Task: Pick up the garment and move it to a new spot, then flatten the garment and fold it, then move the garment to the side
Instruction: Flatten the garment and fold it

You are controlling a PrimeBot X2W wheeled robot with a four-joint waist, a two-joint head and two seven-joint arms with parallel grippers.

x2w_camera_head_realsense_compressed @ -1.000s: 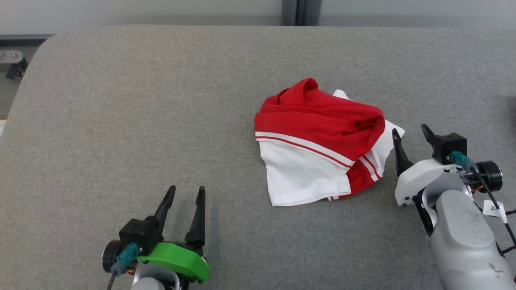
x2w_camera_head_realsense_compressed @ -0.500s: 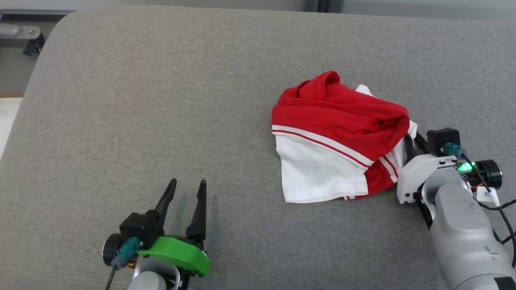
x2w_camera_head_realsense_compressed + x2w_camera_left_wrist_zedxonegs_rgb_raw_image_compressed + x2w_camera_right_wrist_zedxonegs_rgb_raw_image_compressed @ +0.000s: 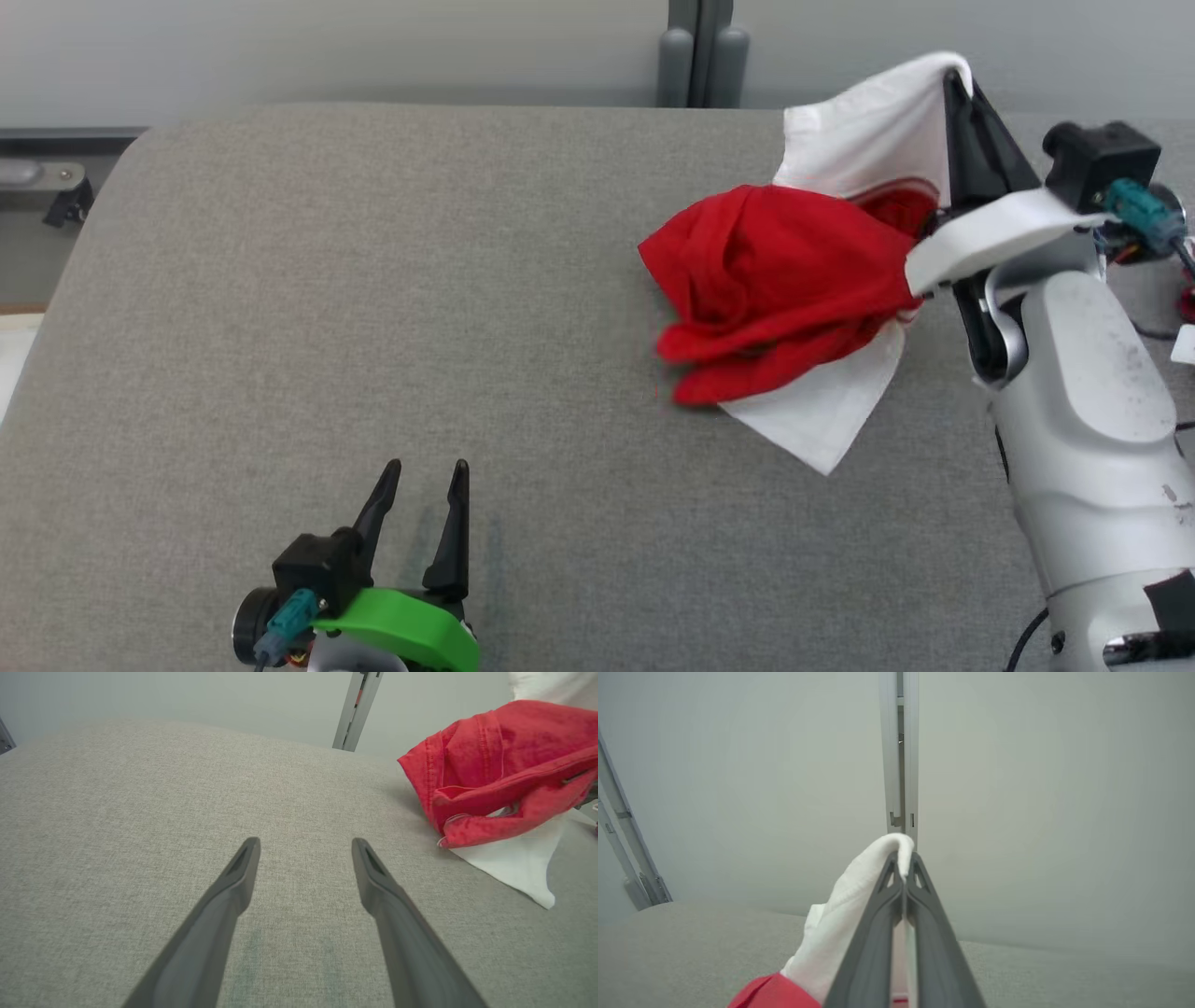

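One garment, red and white, hangs bunched from your right gripper over the far right of the grey pad. Its fingers are pinched together on a white fold at the top. You cannot tell whether the drooping white corner touches the pad. Your left gripper sits near left, fingers apart, well clear of the garment.
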